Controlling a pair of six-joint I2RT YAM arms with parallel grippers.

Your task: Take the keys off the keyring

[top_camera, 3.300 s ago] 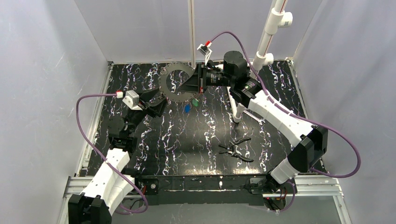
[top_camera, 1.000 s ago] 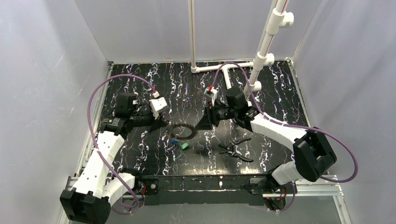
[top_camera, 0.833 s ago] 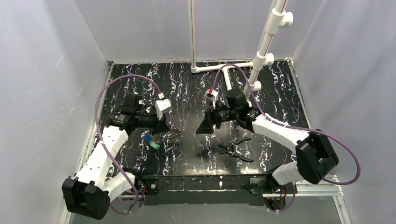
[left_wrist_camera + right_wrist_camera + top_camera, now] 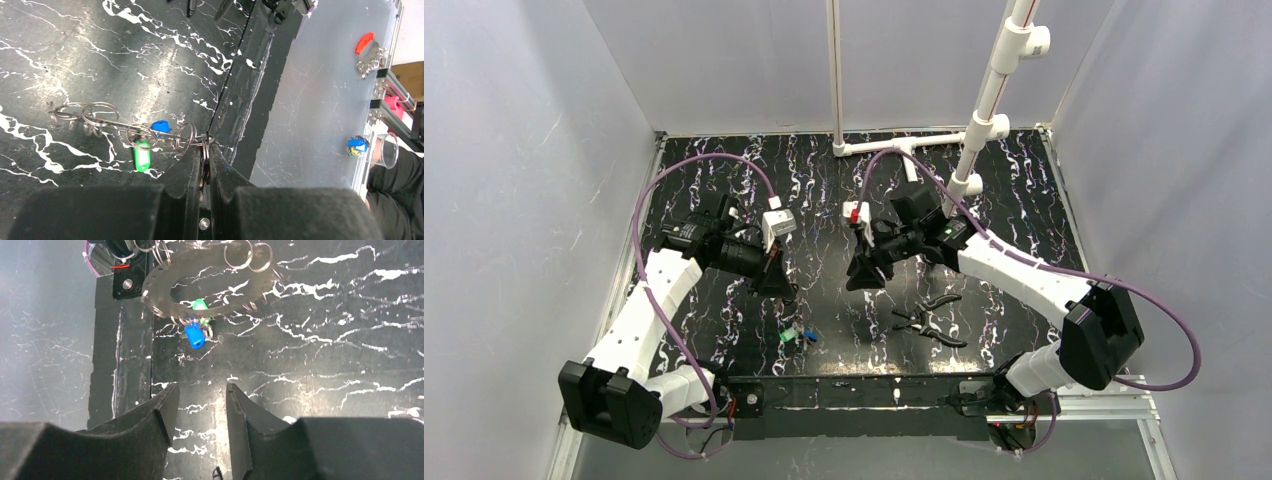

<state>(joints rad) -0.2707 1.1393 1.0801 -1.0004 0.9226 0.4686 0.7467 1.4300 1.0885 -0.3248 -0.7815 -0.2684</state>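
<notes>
My left gripper (image 4: 206, 147) is shut on the keyring (image 4: 205, 159), which shows edge-on between the fingers. Several small silvery rings (image 4: 100, 113) trail from it over the marbled black table. The keys hang among them, one with a blue head (image 4: 160, 126) and one with a green head (image 4: 142, 154). In the top view the keys (image 4: 796, 335) sit just below the left gripper (image 4: 779, 285), near the front edge. My right gripper (image 4: 200, 387) is open and empty, a short way from the blurred keyring (image 4: 210, 285) and the blue key (image 4: 194, 336). In the top view the right gripper (image 4: 859, 278) is right of the left one.
Black-handled pliers (image 4: 929, 320) lie right of the keys, under the right arm. A white pipe frame (image 4: 894, 145) stands at the back of the table. The table's front edge (image 4: 235, 115) runs close beside the left gripper.
The left gripper has swung the keyring toward the front edge, and the keys now lie nearer that edge. The right gripper has come away from the ring and shifted slightly left.
</notes>
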